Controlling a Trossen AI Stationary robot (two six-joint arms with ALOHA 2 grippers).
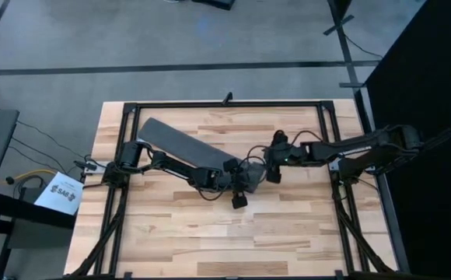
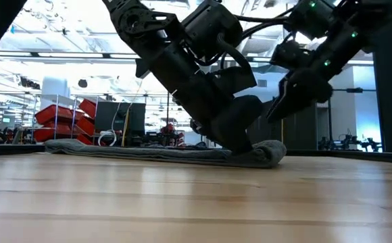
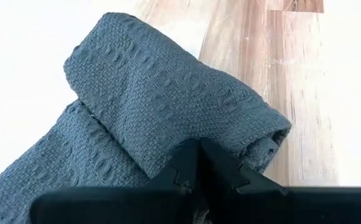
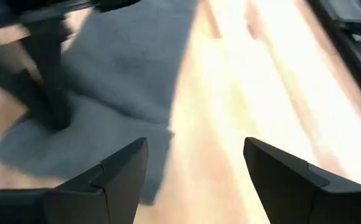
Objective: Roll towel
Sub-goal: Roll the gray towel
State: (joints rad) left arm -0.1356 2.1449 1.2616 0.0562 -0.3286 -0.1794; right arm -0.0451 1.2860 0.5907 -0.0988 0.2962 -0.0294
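Grey towel (image 1: 180, 144) lay flat across the wooden desk (image 1: 171, 233), stretched from the far left side toward the middle. Rolled up a little at its middle end, with a soft fat fold (image 3: 168, 93) seen close in the left wrist view. Stayed low and thin along the rest of its length in the low view (image 2: 149, 152).

Left pincer (image 1: 237, 183) pressed down onto the rolled end of the cloth, right at the fold. Fingers looked clenched together, tips meeting over the cloth edge (image 3: 199, 165).

Right pincer (image 1: 274, 173) hung just beside that same end, lifted off the desk and not touching the cloth. Released, with its two dark fingers (image 4: 115, 177) held wide apart and bare wood showing between them.

Shelves and red bins showed far behind the desk.
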